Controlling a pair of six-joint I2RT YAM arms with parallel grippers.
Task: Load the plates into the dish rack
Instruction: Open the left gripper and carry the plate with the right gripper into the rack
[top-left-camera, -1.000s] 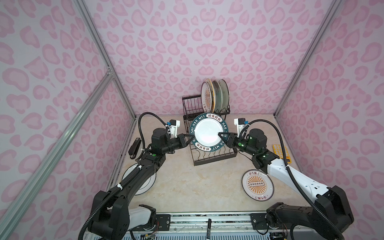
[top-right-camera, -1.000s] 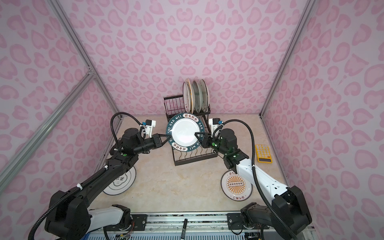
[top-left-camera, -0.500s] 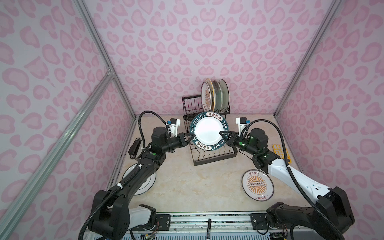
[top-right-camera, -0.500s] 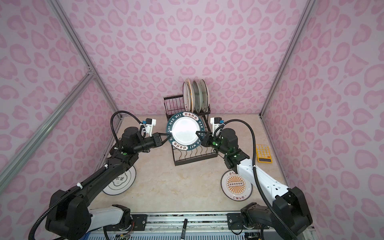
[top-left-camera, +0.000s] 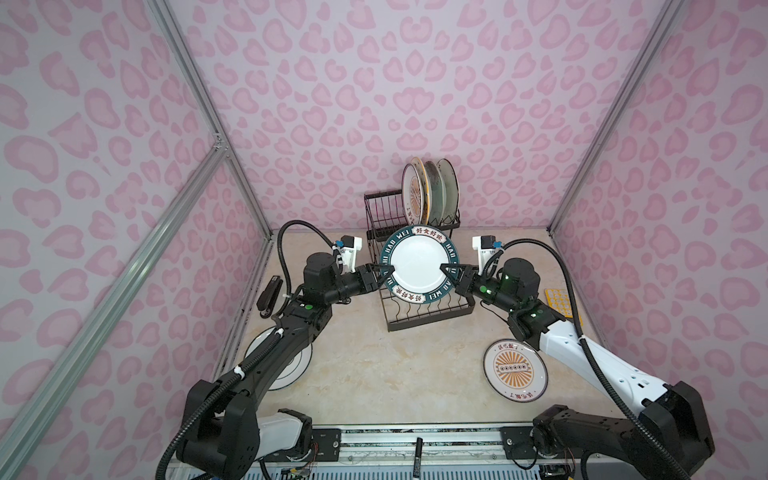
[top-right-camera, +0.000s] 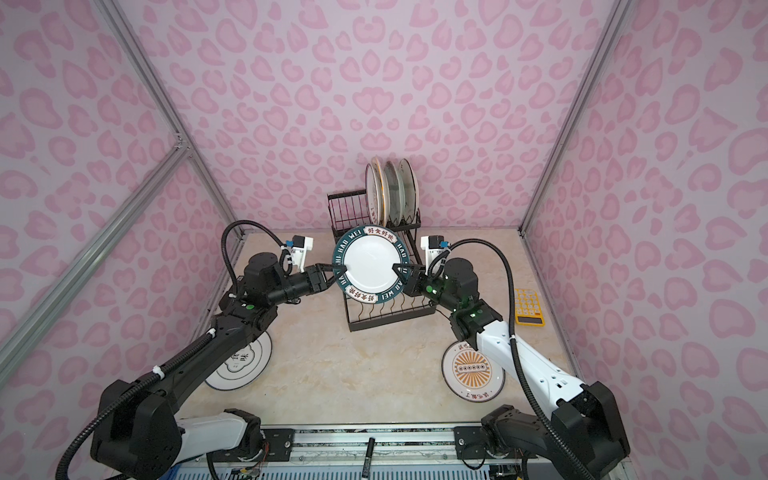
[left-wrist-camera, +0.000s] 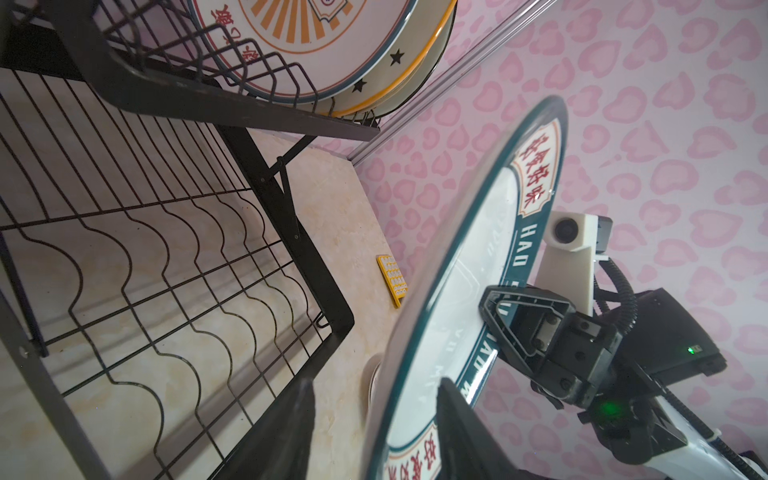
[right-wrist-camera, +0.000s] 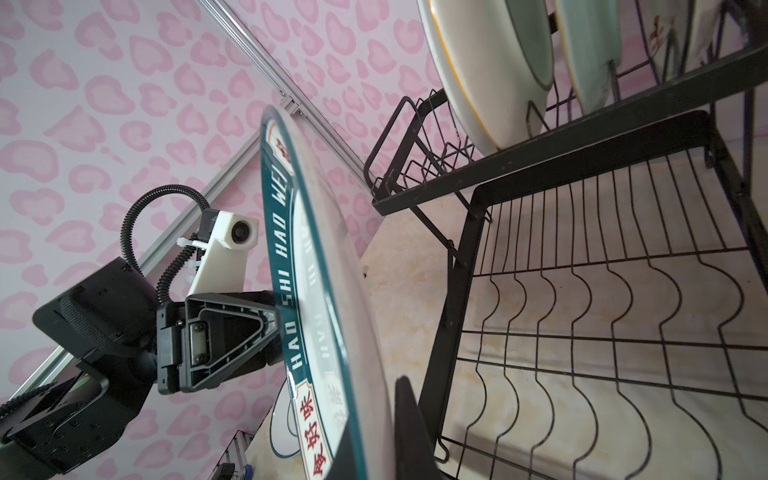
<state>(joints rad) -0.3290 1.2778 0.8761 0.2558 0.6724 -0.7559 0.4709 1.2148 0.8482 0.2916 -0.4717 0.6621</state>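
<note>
Near surface (top-left-camera: 386, 374): orange-sunburst round ceramic plate (top-left-camera: 515, 371) and white ringed ceramic plate (top-right-camera: 249, 370) are lying flat. Middle: teal-rimmed lettered ceramic plate (top-left-camera: 417, 268) is hanging upright, unslotted, by black wire dish rack (top-left-camera: 428, 318). Left gripper (top-left-camera: 376, 277) jaws are just parting, so right gripper (top-left-camera: 451, 276) jaws alone are clamping its rim. Far: four racked plates (top-left-camera: 432, 191).

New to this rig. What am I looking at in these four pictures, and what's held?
Two robot arms at a table, each ending in a two-finger gripper. Both top views come from one overhead stereo camera; the other two from cameras on each wrist. The right gripper is shut on the dark-lettered plate, held upright, off the table, at the front of the dish rack. The left gripper straddles the opposite rim, jaws open. Four plates stand in the upper tier. On the table lie a white plate, an orange-sunburst plate and a yellow calculator.
</note>
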